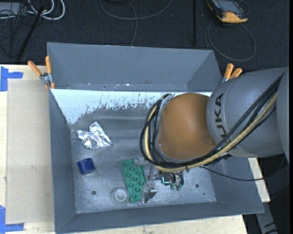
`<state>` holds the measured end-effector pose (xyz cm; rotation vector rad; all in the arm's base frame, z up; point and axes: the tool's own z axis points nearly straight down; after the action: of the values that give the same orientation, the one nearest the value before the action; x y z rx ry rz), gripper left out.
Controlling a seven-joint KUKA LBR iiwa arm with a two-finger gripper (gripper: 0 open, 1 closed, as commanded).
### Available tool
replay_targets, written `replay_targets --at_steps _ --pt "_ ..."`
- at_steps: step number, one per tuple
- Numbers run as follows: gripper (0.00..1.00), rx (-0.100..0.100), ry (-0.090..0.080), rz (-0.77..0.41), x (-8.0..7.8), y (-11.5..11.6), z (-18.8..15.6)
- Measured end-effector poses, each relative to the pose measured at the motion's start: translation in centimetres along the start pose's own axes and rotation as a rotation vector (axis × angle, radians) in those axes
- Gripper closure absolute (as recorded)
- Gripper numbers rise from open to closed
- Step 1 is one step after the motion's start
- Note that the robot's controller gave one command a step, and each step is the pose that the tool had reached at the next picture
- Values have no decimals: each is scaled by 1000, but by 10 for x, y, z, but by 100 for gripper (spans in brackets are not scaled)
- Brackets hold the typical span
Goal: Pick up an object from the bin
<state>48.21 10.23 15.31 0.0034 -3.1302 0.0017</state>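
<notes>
My gripper [151,191] reaches down under the orange wrist cover near the front of the bin, right beside the right edge of a green studded building plate [132,177] that lies flat on the floor. A small clear round cap [119,195] rests just left of the plate's near end. Something small and green [175,183] shows under the wrist to the right of the gripper; what it is I cannot make out.
A crumpled piece of silver foil [94,136] lies at the left of the bin floor. A small blue block [86,165] sits in front of it. The arm and its cables cover the right part of the bin.
</notes>
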Motion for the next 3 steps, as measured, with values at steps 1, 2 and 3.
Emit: replay_targets --at_steps 1,2,3 --pt "0 -5 -31 73 -3 20 80" --pt "100 -10 -39 74 -5 21 76" --pt "100 -5 -20 63 -35 46 -44"
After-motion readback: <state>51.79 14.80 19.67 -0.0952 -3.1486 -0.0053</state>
